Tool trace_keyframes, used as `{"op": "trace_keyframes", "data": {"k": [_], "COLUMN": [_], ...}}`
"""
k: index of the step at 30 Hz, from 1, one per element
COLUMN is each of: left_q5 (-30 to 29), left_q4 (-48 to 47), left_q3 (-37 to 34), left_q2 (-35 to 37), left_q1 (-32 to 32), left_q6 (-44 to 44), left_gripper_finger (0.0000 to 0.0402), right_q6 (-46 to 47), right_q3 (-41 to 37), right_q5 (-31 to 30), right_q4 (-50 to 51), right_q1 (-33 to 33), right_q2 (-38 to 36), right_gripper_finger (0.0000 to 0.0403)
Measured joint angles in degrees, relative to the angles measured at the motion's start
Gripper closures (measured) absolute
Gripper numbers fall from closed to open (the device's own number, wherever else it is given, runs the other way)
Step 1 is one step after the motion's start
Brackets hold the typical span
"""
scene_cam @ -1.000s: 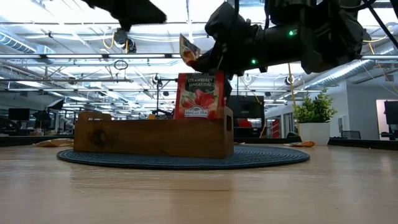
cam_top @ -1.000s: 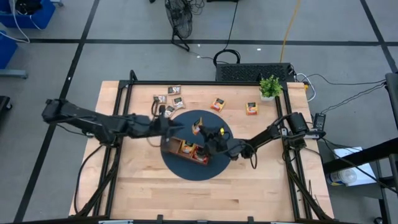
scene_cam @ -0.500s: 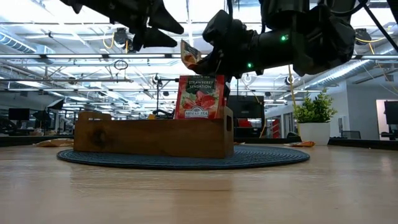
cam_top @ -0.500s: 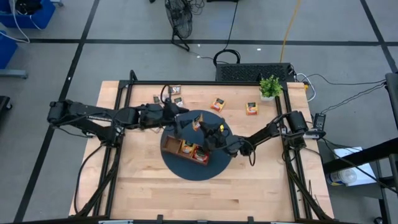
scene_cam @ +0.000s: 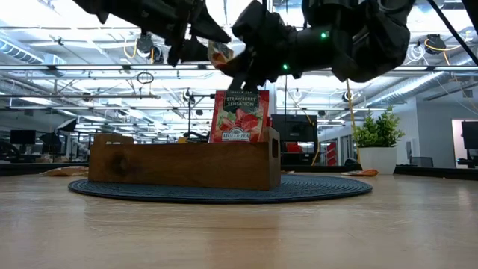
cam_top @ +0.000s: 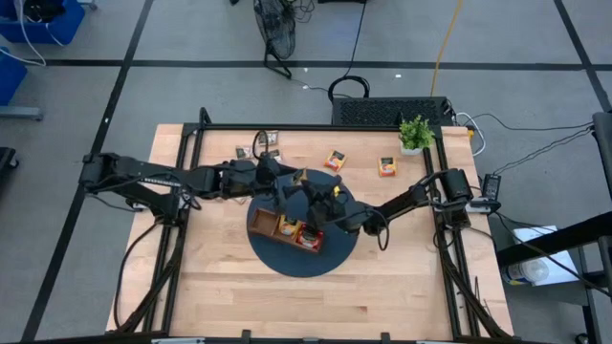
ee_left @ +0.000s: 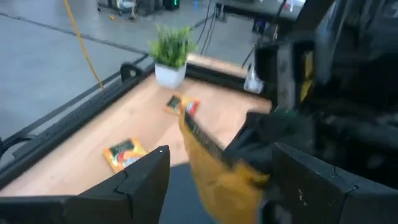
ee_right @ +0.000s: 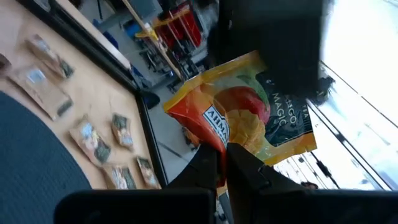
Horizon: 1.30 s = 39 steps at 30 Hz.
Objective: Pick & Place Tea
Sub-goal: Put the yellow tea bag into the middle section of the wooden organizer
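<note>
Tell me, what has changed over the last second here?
The left gripper swung in from the tray's left end, opening on the way, up to the orange tea sachet. The right gripper, still shut on that sachet, carried it slightly toward it. The wooden tray and strawberry sachet stayed put.

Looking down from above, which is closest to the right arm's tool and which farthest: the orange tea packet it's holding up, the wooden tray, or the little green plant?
From the right tool outward, in the high view:
1. Orange tea packet: pinched in the tool, above the round dark mat.
2. Wooden tray: just below it, on the mat.
3. Green plant: far off at the table's back right corner.
</note>
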<state>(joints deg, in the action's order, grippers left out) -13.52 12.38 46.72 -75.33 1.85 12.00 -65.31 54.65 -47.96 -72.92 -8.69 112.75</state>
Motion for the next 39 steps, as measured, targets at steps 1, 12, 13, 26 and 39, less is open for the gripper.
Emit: {"op": "trace_keyframes", "data": {"k": [1, 12, 13, 26, 39], "left_q5": [0.02, -3.83, -4.10, -4.55, -7.77], "left_q4": [-0.17, 0.41, -0.03, -1.70, -9.50], "left_q3": [-0.17, -0.12, -0.13, -0.13, -0.15], "left_q2": [-0.14, 1.23, 1.18, 1.20, 9.37], "left_q1": [0.19, 0.53, 0.54, 2.38, 2.62], "left_q6": [-0.69, -6.30, -6.30, -7.61, -27.17], "left_gripper_finger": [0.0121, 0.0121, 0.0121, 0.0284, 0.0397], "right_q6": [0.03, 0.08, 0.08, 3.07, 12.59], "right_q3": [0.34, 0.66, 0.66, 0.66, 0.61], "right_q5": [0.29, -2.94, -2.94, -2.96, -3.38], "right_q4": [0.40, 2.56, 2.44, 2.72, 2.83], "right_q1": [0.00, -0.02, -0.02, -0.02, -1.81], "right_q2": [0.00, 0.00, 0.00, 0.00, 0.00], "right_gripper_finger": [0.0398, 0.0397, 0.0397, 0.0397, 0.0340]}}
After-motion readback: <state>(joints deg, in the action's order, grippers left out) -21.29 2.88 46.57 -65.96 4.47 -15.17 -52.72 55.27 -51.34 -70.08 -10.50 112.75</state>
